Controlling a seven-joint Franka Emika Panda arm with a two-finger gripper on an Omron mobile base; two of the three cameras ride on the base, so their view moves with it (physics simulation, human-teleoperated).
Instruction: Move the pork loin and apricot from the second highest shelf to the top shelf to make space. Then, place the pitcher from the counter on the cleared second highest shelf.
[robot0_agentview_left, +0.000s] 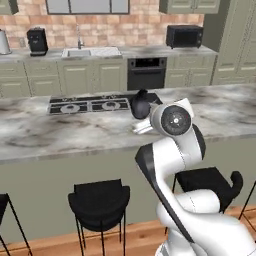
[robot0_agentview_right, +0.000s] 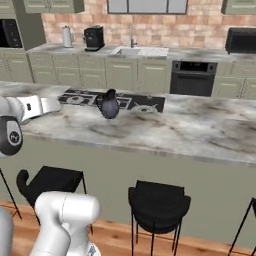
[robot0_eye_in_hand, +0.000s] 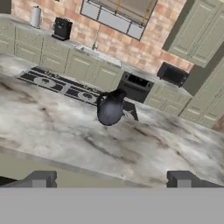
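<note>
The counter (robot0_agentview_left: 60, 132), a long grey-white marbled slab on a sage-green base, spans the foreground of both base views and the middle of the hand view (robot0_eye_in_hand: 131, 148). A black cooktop panel (robot0_agentview_left: 90, 105) is set into its far side. Behind it, along a brick wall, runs a second line of sage-green cabinets carrying a sink (robot0_agentview_left: 91, 52), a built-in oven (robot0_agentview_left: 147, 73), a black microwave (robot0_agentview_left: 184, 36) and a black coffee machine (robot0_agentview_left: 37, 41) (the same fixtures appear tilted in the hand view).

The white arm (robot0_agentview_left: 172, 165) rises at the lower right of the left base view, its forearm reaching out over the near edge of the counter. Black stools (robot0_agentview_left: 99, 205) stand on the wooden floor in front of the counter base.

The pitcher (robot0_agentview_right: 108, 105), a dark grey-black jug with a bulbous body and a short narrow neck, stands upright on the counter at the near edge of the cooktop panel, towards its right end. In the left base view it (robot0_agentview_left: 141, 103) is partly hidden behind the arm's wrist joint; in the hand view it (robot0_eye_in_hand: 110, 108) sits near the centre, well beyond the fingertips.

The gripper (robot0_eye_in_hand: 111, 179) is released: its two dark fingertips (robot0_eye_in_hand: 41, 178) stand wide apart at the bottom of the hand view, with nothing between them, clear of the pitcher.
</note>
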